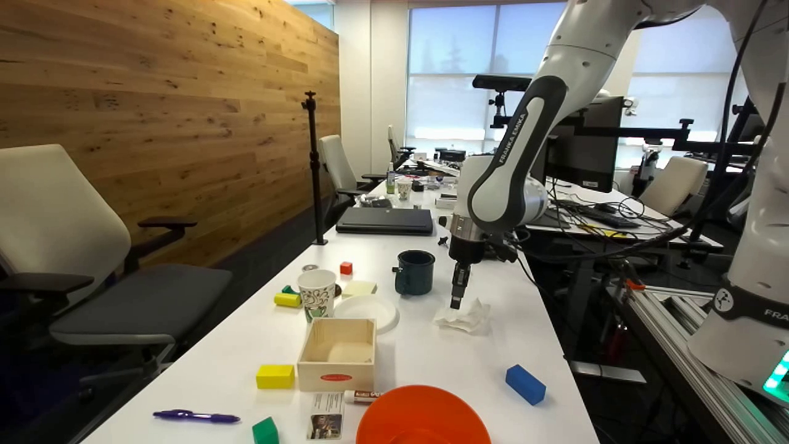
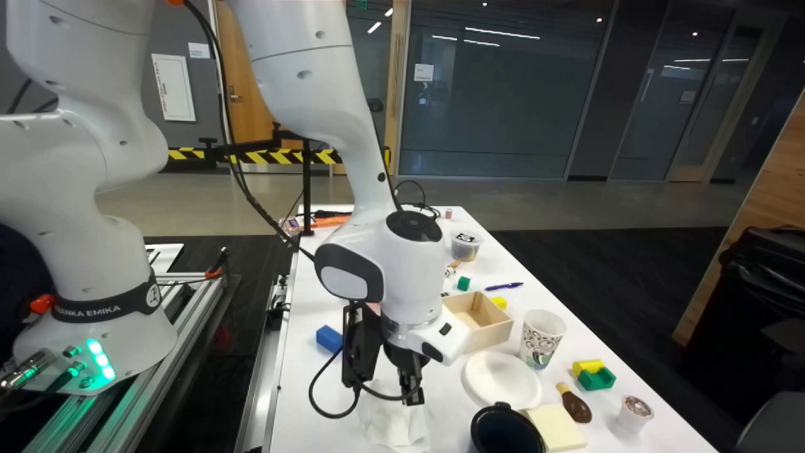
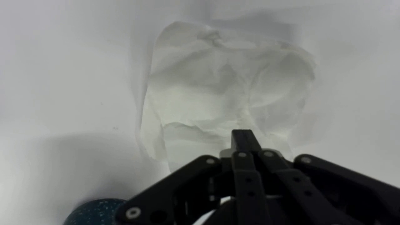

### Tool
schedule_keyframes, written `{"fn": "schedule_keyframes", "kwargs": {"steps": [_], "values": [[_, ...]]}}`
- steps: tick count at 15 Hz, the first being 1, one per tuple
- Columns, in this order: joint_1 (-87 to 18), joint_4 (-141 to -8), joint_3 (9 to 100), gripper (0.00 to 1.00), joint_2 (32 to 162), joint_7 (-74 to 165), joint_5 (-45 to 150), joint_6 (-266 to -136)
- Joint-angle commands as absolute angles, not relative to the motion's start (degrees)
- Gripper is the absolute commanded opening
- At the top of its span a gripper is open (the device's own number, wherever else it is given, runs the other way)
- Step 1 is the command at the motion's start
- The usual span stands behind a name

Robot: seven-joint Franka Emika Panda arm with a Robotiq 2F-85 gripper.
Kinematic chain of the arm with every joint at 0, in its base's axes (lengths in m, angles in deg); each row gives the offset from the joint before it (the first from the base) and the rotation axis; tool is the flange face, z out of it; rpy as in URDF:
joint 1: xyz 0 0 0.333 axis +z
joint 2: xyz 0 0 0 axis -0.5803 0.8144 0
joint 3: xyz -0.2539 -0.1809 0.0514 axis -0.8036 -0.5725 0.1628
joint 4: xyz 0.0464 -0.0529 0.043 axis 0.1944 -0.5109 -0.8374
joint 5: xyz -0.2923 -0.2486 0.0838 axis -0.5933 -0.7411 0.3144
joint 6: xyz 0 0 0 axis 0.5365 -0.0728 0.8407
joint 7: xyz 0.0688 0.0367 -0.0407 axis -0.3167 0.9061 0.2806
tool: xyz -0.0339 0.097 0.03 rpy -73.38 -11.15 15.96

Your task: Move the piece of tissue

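The piece of tissue is white and crumpled and lies on the white table. It shows in both exterior views (image 1: 470, 319) (image 2: 397, 426) and fills the middle of the wrist view (image 3: 215, 90). My gripper (image 1: 456, 304) points down over the tissue, with its fingertips at or just above the tissue's edge. It also shows in an exterior view (image 2: 413, 397). In the wrist view its fingertips (image 3: 243, 132) are pressed together over the tissue's lower part, with no tissue visible between them. Whether the tips touch the tissue I cannot tell.
A dark teal mug (image 1: 415, 273) stands close beside the tissue and shows at the wrist view's lower edge (image 3: 97, 214). Nearby are a white plate (image 1: 383, 311), a paper cup (image 1: 317, 296), a wooden box (image 1: 338, 376), a blue block (image 1: 525, 385) and an orange bowl (image 1: 424, 419).
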State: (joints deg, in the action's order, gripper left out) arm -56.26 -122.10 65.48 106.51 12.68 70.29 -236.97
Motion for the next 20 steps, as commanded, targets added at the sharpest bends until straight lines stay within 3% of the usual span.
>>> {"fn": "schedule_keyframes", "kwargs": {"steps": [1,7,8,11,19,20], "values": [[-59.04,-120.63,67.35,0.00,109.59,13.11,66.91,-239.59],[-58.91,-120.11,66.09,0.00,112.31,14.32,62.02,-241.58],[-59.06,-120.11,66.06,0.22,112.66,14.44,61.42,-241.95],[-59.18,-120.30,65.92,0.39,112.99,15.00,59.84,-242.64],[-59.21,-120.45,65.75,0.96,112.89,15.53,58.34,-242.36],[-59.17,-120.48,65.64,0.99,112.88,15.62,58.26,-242.25]]}}
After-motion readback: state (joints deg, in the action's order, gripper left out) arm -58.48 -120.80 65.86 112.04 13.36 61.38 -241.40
